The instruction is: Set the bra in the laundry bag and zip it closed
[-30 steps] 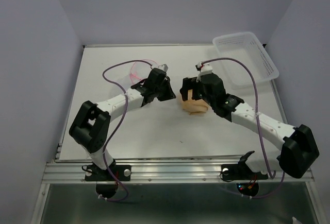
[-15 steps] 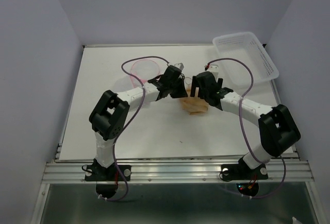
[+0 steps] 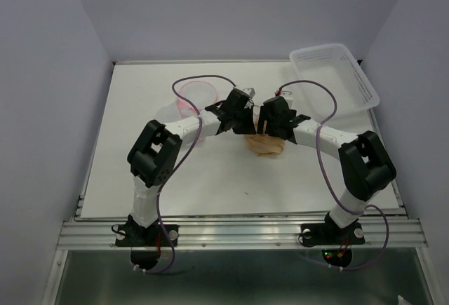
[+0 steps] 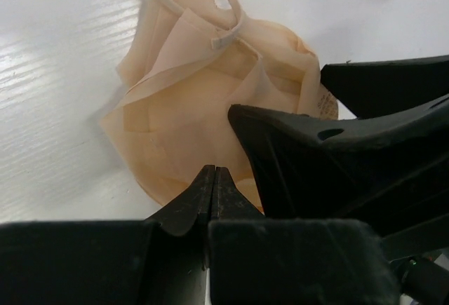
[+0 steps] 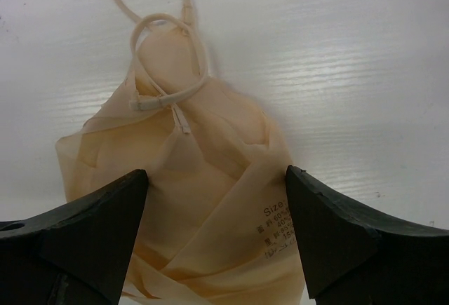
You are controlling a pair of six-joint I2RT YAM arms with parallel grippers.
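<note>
The beige bra (image 3: 266, 146) lies crumpled on the white table, its straps toward the back. The round mesh laundry bag (image 3: 193, 95) with pink trim lies to the back left of it. My left gripper (image 3: 245, 121) is shut with nothing seen between the jaws; in the left wrist view its tips (image 4: 214, 173) sit over the near edge of the bra (image 4: 196, 102). My right gripper (image 3: 268, 131) is open; in the right wrist view (image 5: 217, 210) its jaws stand on either side of the bra (image 5: 210, 179), which shows a printed size label. The right gripper's black fingers (image 4: 330, 151) also show in the left wrist view.
A clear plastic rectangular bin (image 3: 335, 77) stands at the back right corner. Purple cables loop over both arms. The two wrists are very close together above the bra. The table's front edge meets a metal rail (image 3: 238, 229).
Both arms have swung inward and forward to meet over the bra. The left gripper left the laundry bag's side and moved right. The right gripper came down around the bra.
</note>
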